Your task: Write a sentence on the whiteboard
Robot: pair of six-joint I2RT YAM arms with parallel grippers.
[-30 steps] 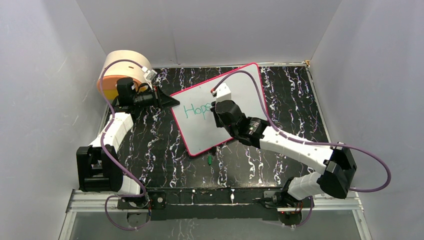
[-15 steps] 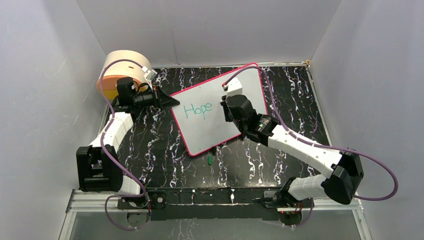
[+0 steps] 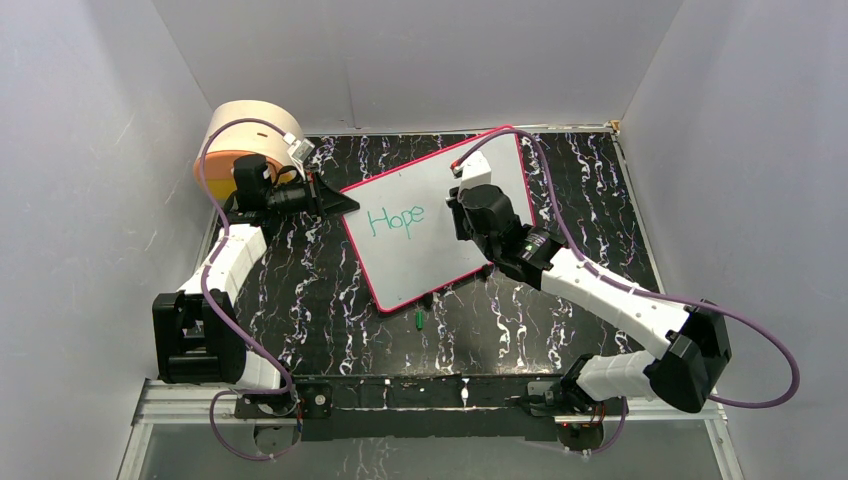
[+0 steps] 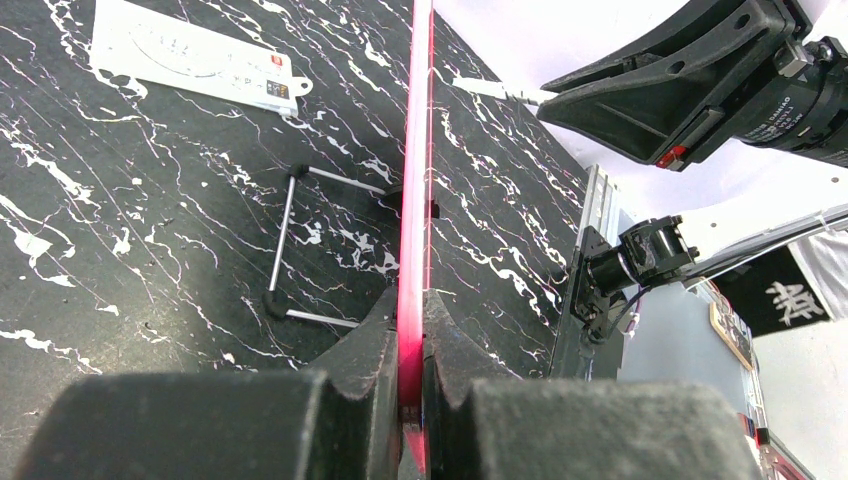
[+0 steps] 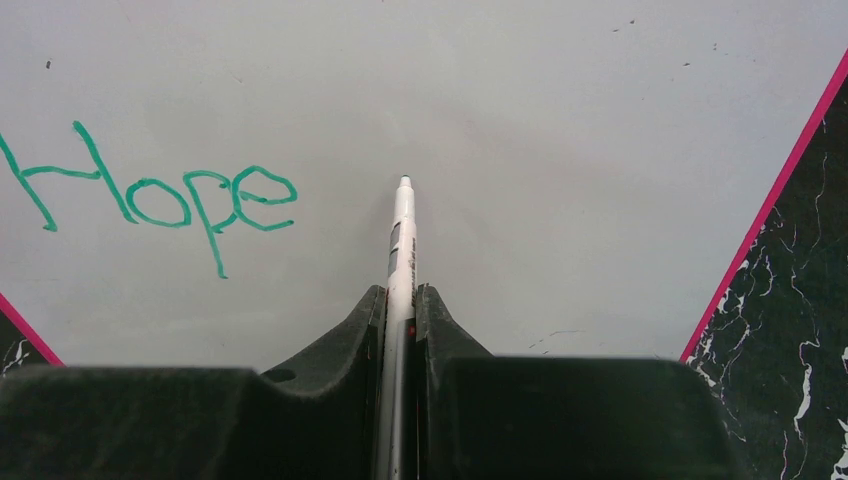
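The whiteboard (image 3: 410,268), white with a pink-red rim, stands tilted on the dark marbled table. My left gripper (image 3: 343,203) is shut on its left rim (image 4: 415,150), seen edge-on between the jaws of the left gripper (image 4: 410,310). Of the sentence, only the teal-green word "Hope" (image 3: 395,220) shows on the board (image 5: 560,120). My right gripper (image 5: 400,300) is shut on a thin white pen (image 5: 402,240). The pen's tip hovers close to the board, just right of "Hope" (image 5: 160,200); I cannot tell whether it touches.
A small green cap (image 3: 420,320) lies on the table by the board's near edge. A round tan roll (image 3: 245,130) sits at the back left. A white printed card (image 4: 190,65) and a wire stand (image 4: 290,240) lie behind the board. Grey walls enclose the table.
My right gripper has carried the pen rightward along the board, uncovering the end of "Hope". The left gripper and the board have not moved.
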